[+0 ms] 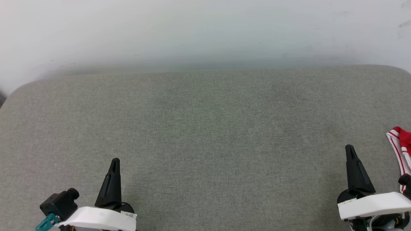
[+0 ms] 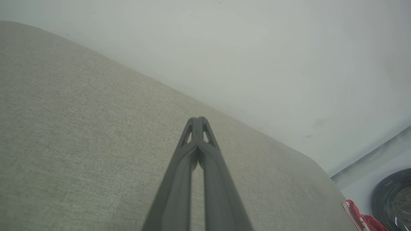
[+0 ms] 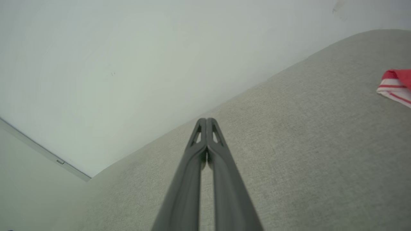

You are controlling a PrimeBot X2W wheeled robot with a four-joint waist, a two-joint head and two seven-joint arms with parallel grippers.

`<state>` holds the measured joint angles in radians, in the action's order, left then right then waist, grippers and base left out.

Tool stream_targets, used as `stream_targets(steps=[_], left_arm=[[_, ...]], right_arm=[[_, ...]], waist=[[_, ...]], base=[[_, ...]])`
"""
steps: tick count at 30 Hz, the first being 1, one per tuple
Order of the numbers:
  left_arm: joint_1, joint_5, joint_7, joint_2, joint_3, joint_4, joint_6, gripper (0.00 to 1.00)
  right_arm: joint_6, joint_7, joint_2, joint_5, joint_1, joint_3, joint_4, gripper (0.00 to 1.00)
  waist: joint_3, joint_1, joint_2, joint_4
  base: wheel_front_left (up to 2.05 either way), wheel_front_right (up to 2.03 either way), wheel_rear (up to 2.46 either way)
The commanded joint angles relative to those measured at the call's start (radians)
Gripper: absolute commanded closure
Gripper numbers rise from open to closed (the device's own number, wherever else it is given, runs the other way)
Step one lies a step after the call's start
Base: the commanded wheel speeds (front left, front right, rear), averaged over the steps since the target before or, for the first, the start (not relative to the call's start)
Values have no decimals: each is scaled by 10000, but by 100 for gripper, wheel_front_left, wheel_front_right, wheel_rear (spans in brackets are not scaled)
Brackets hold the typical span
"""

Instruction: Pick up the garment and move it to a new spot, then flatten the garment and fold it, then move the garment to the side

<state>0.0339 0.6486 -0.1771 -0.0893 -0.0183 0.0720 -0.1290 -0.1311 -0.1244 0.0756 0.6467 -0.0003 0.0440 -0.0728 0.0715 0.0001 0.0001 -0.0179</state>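
Head view: the garment [image 1: 402, 141] lies just right of the closed right pincer [image 1: 349, 149]; left pincer [image 1: 115, 162], also closed, well apart.

Grey-green fabric surface [image 1: 205, 134], rounded far corners, against plain white wall [image 1: 205, 29]; soft even light.

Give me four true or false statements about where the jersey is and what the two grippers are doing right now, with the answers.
1. The garment lies on the grey surface, far to the robot's right. True.
2. The left gripper holds the garment. False: it is shut on nothing, far from the garment.
3. The right gripper is the one nearer the garment. True.
4. The right gripper is spread wide open. False: its fingers are closed together, tips touching.
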Motion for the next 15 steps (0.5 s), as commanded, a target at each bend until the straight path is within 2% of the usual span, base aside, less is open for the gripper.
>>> stream_targets(steps=[1, 15], left_arm=[[-266, 303, 47, -95, 67, -59, -3, 100], [-517, 2305, 507, -110, 173, 287, -9, 100]], right_arm=[[1, 29, 94, 301, -280, 6, 68, 100], [2, 417, 112, 2283, -455, 37, -279, 100]], waist=[[-5, -1, -1, 2], [-98, -1, -1, 26]], base=[[0, 0, 0], [0, 0, 0]])
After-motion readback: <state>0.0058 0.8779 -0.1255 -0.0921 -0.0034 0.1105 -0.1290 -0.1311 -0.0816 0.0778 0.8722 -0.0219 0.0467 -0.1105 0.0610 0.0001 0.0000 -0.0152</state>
